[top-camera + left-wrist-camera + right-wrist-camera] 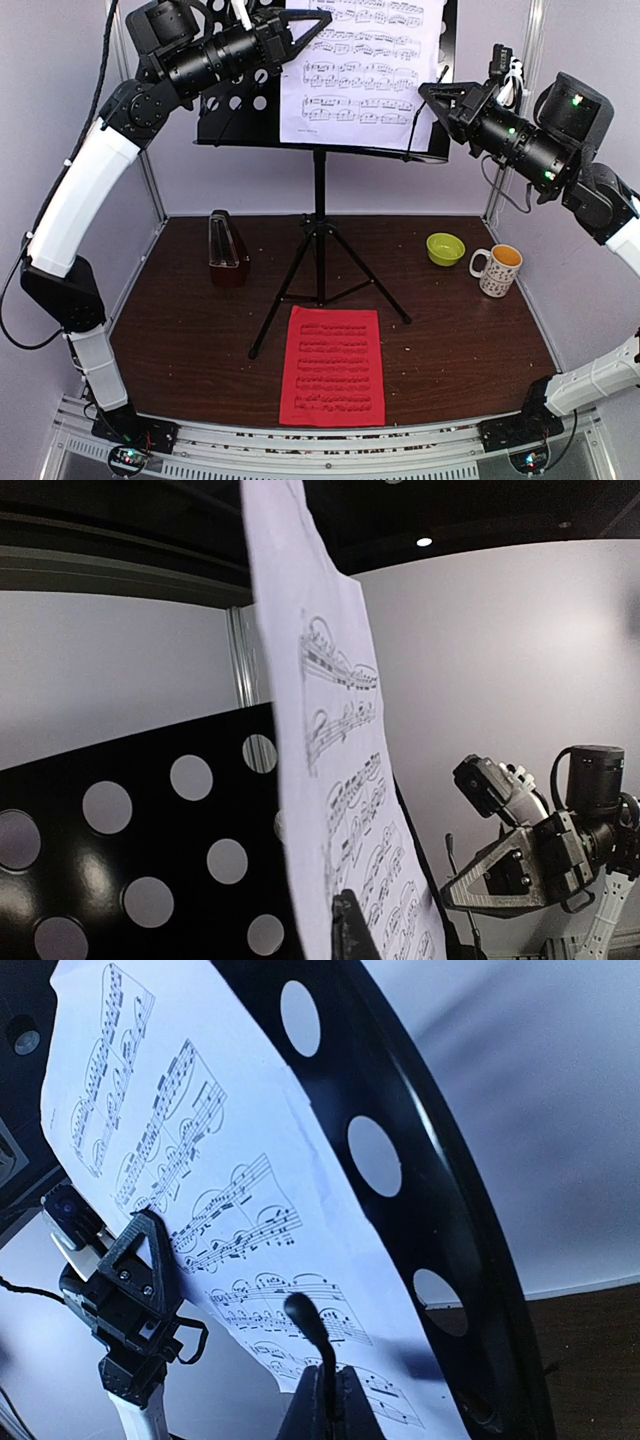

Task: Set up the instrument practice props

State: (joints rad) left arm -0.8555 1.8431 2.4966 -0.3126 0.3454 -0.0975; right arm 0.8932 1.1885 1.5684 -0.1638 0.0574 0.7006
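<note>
The black tripod music stand [318,240] stands mid-table, its perforated desk [235,110] up high. A white music sheet [360,70] leans on the desk. My left gripper [315,22] is shut on the sheet's upper left edge; in the left wrist view one dark finger [350,930] presses the white sheet [330,780]. My right gripper [428,92] is at the desk's right side, shut on the stand's thin black page-holder wire [310,1335]. The red music sheet [333,365] lies flat in front of the stand. The metronome [227,245] stands upright at the back left.
A green bowl [445,248] and a spotted mug [497,269] sit at the right back of the brown table [180,330]. The tripod legs [280,300] spread over the table's middle. Walls close in on three sides.
</note>
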